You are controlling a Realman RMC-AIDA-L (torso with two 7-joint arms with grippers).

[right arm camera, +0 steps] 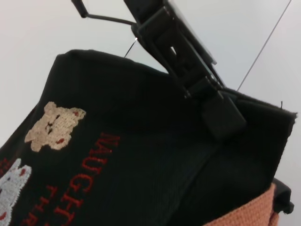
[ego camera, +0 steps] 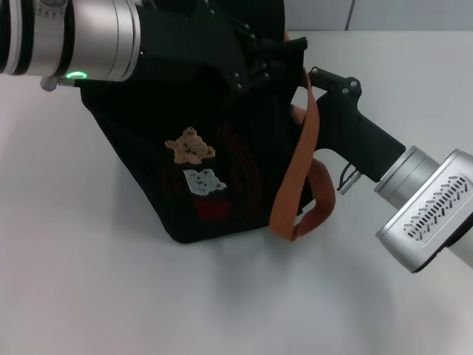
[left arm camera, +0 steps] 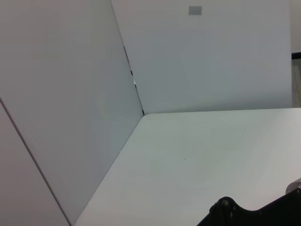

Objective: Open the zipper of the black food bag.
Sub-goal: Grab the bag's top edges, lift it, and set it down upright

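The black food bag [ego camera: 222,148] stands tilted on the white table, with a tan bear patch [ego camera: 190,146], a white one [ego camera: 203,181] and red lettering [right arm camera: 89,183] on its side. Its orange-brown strap [ego camera: 299,170] hangs down the right end. My left gripper [ego camera: 270,55] reaches over the bag's top. In the right wrist view its finger pad [right arm camera: 223,115] presses on the top rim, shut on the fabric. My right gripper [ego camera: 318,74] sits just beside the bag's upper right corner, behind the strap. The zipper is hidden against the black fabric.
White table [ego camera: 111,296] lies around the bag, with a pale wall panel [left arm camera: 61,103] along its far side. The right arm's silver wrist [ego camera: 432,211] hangs over the table at the right.
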